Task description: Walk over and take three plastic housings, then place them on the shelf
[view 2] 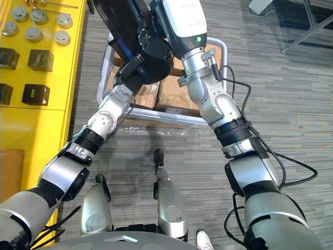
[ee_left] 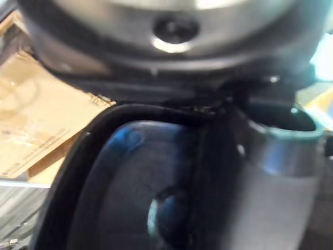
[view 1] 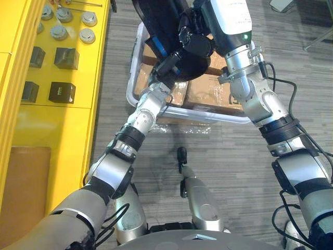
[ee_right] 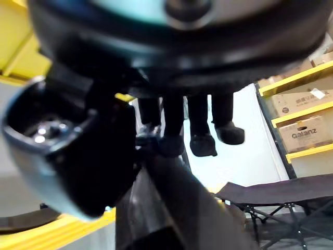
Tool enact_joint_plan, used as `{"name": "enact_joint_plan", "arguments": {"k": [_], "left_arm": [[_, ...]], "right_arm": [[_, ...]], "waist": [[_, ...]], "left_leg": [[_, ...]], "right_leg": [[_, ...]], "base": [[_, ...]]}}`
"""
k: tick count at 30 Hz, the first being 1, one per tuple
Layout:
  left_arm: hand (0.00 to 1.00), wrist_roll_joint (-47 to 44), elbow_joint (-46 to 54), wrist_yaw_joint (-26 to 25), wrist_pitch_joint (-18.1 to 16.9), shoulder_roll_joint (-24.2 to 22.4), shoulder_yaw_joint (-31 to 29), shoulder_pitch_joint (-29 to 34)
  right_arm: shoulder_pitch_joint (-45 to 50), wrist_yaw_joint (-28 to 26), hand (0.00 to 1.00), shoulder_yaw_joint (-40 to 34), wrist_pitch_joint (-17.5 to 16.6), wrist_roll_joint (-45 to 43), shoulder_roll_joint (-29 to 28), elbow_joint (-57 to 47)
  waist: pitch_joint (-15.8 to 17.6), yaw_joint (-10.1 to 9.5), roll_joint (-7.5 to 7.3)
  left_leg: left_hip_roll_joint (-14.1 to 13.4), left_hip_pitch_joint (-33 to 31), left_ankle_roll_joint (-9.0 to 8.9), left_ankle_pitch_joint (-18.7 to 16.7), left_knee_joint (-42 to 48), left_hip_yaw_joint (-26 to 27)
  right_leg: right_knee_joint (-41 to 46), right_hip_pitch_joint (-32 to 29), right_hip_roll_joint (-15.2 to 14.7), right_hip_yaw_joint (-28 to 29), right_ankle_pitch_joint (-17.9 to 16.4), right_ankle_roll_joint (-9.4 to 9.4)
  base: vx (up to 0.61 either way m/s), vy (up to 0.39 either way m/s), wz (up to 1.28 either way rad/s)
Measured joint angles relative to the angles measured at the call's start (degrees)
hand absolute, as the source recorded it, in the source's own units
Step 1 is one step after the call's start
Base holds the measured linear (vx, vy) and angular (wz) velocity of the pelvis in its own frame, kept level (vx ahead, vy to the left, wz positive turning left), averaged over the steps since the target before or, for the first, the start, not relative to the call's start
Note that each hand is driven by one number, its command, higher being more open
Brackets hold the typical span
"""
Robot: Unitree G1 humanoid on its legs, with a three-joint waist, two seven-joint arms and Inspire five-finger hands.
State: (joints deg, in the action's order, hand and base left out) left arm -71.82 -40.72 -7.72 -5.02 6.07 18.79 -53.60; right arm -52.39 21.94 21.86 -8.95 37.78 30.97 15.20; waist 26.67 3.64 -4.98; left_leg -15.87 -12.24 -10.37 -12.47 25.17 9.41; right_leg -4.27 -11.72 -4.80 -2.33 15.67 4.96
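One cardboard box [ee_right: 304, 136] bears a printed word

Clear bin [view 1: 132, 79] beside yellow shelf [view 1: 54, 130]

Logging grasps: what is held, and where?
A black housing, it seems, between the left hand at its lower end and the right hand, fingers straight.

Grey striped carpet floor [view 1: 234, 156]. A clear plastic bin [view 1: 208, 113] sits on it at 12 o'clock, with brown wrapped packages [view 1: 208, 91] inside and crumpled clear film [view 1: 182, 127] on the floor at the bin's 6 o'clock edge. Yellow shelf [view 1: 62, 125] at 9 o'clock. Four black boxes [view 1: 66, 58] lie on it in two rows, with round metal pieces [view 1: 86, 36] at their 12 o'clock. A brown panel [view 1: 23, 182] lies at 7 o'clock.
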Motion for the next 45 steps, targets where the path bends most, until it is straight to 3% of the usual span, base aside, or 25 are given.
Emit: {"name": "enact_joint_plan", "arguments": {"k": [7,10,17,25,32,36,38,40,41,45], "left_arm": [[0.00,-5.3,-1.1,5.6,-3.0,-1.1,1.1,0.0],[0.00,-11.4,-1.3,10.8,-8.0,-2.0,0.8,0.0],[0.00,-20.6,-0.9,17.2,-15.5,-3.2,-3.5,0.0],[0.00,-19.5,4.4,20.2,-17.7,-3.4,-5.6,3.9],[0.00,-5.7,4.4,14.4,-16.8,-3.4,-5.3,8.2],[0.00,14.8,4.4,3.5,-15.7,-2.5,-4.9,10.0],[0.00,25.8,4.7,-2.2,-15.2,-1.6,-4.9,11.2],[0.00,42.6,7.2,-10.2,-13.9,-0.1,-4.9,15.2],[0.00,48.4,9.6,-12.6,-13.2,0.6,-5.0,17.6],[0.00,63.0,21.9,-18.4,-12.0,2.6,-5.9,29.6]], "right_arm": [[3.1,0.0,0.00,-0.4,-1.7,-2.4,-2.1,-3.0],[5.6,-0.1,0.00,-0.3,-2.8,-2.5,-2.3,-5.3],[11.2,-0.4,0.00,-0.3,-2.5,-3.3,-2.4,-5.7],[14.5,-0.4,0.00,-2.2,-1.2,-5.1,-4.3,-6.0],[18.0,-0.5,0.00,-2.6,-0.1,-7.3,-4.4,-6.7],[22.8,-0.5,0.00,-5.2,1.2,-9.6,-6.3,-9.6],[27.7,-0.1,0.00,-8.1,2.2,-11.5,-7.9,-12.9],[35.0,1.3,0.00,-11.3,3.2,-14.2,-9.8,-15.8],[38.7,2.2,1.00,-13.0,3.4,-15.1,-10.6,-16.8],[52.5,5.4,1.00,-19.3,3.6,-18.9,-14.7,-17.4]], "waist": [[0.1,0.84,-1.31],[0.0,1.20,-1.70],[-0.1,1.22,-1.71],[-0.1,1.21,-1.71],[-0.1,1.10,-1.65],[-0.2,0.88,-1.43],[-0.7,0.89,-0.52],[-1.4,1.06,0.74],[-2.1,1.11,1.36],[-5.1,1.25,3.55]], "left_leg": [[0.0,1.6,0.00,-0.5,-0.3,1.3],[-0.1,1.8,-0.01,-0.6,-0.4,1.5],[-0.1,1.9,0.08,-0.4,-0.8,1.6],[0.2,2.9,0.08,0.3,-2.5,2.0],[0.2,3.8,0.11,0.4,-2.6,2.0],[0.4,4.8,-0.13,1.4,-4.2,2.1],[0.6,5.2,-0.14,1.8,-5.1,2.1],[0.9,6.9,-0.21,2.3,-6.8,2.7],[0.9,7.0,-0.25,2.3,-7.4,2.7],[1.1,9.0,-0.50,2.9,-9.8,3.2]], "right_leg": [[-0.1,0.9,0.0,1.1,-0.1,-0.04],[-0.1,1.1,0.0,1.2,-0.2,-0.13],[-0.1,1.0,0.1,1.2,-0.2,-0.13],[-0.1,1.1,0.0,1.2,-0.2,-0.16],[-0.1,2.0,0.0,1.1,-0.3,-0.27],[-0.1,2.2,0.0,1.0,-0.3,-0.30],[-0.1,2.2,-0.1,1.0,-0.4,-0.39],[-0.1,2.9,-0.1,1.0,-0.6,-0.44],[-0.1,2.9,-0.1,1.0,-0.8,-0.46],[-0.1,3.7,-0.2,0.7,-1.8,-0.12]], "base": [[-0.03,0.009,-0.07],[-0.04,0.004,-0.03],[-0.02,-0.001,0.00],[-0.01,0.000,0.00],[-0.05,0.001,0.01],[-0.02,-0.004,0.01],[0.00,0.000,0.00],[0.02,0.005,-0.04],[0.00,0.000,0.00],[0.01,0.001,0.00]]}}
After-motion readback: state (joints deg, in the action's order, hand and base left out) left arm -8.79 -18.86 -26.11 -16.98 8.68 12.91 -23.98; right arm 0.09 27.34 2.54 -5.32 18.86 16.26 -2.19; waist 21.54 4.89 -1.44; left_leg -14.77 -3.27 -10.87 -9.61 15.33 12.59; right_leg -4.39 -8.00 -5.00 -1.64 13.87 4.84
